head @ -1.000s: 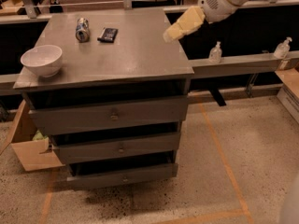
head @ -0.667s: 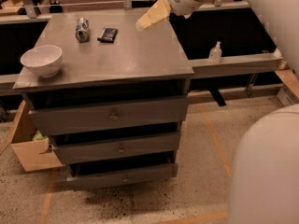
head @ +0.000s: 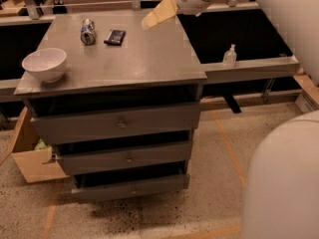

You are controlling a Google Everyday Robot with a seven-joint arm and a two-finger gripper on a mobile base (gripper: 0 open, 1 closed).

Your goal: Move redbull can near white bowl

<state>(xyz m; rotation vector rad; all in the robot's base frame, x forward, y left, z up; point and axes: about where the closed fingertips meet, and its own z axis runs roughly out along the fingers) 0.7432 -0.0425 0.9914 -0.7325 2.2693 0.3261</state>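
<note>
One redbull can (head: pixel 87 31) lies well left of the claw (head: pixel 148 22).

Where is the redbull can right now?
In the camera view, the redbull can sits at the far left of the cabinet top, beside the dark packet; the hand hovers right of both.

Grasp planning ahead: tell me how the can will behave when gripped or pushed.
The can is slim, round metal, so it probably feels smooth and may slip or dent under a hard squeeze. Pushed sideways, it could roll or tip; the packet lies close beside it. The gripper hovers over the table's far edge, apart from it.
</note>
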